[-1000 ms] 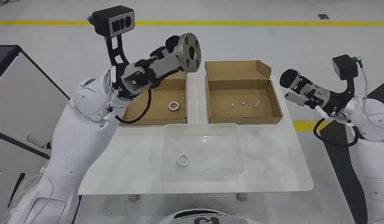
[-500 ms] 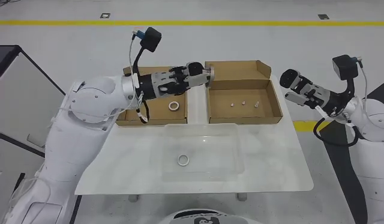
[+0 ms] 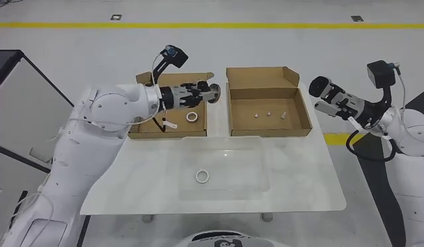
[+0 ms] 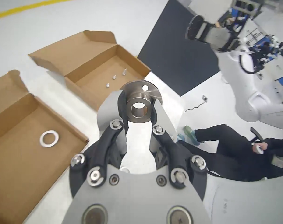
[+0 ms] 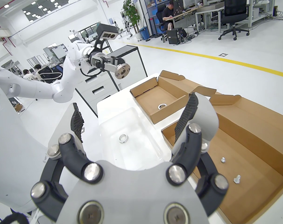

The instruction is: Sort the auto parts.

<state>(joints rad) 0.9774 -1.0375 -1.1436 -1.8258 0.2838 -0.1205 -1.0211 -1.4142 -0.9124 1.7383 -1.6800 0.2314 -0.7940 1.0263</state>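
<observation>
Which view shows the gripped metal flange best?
Left wrist view: the flange sits close and centred, clamped between the fingers, bore visible. Top view shows it small; right wrist view shows its bolt-hole face far off.

a robotics lab in a hall. beyond the right gripper (image 5: 134,102): desks (image 5: 208,6), office chairs (image 5: 235,6), a yellow floor line (image 5: 197,56).

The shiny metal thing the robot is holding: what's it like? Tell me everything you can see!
It is a flange: grey, shiny metal, a short tube with a hole through it, joined to a round disc with small holes. The left end effector pinches the tube from both sides, with the disc facing away from the wrist. It is held sideways in the air above the table, touching nothing else.
</observation>
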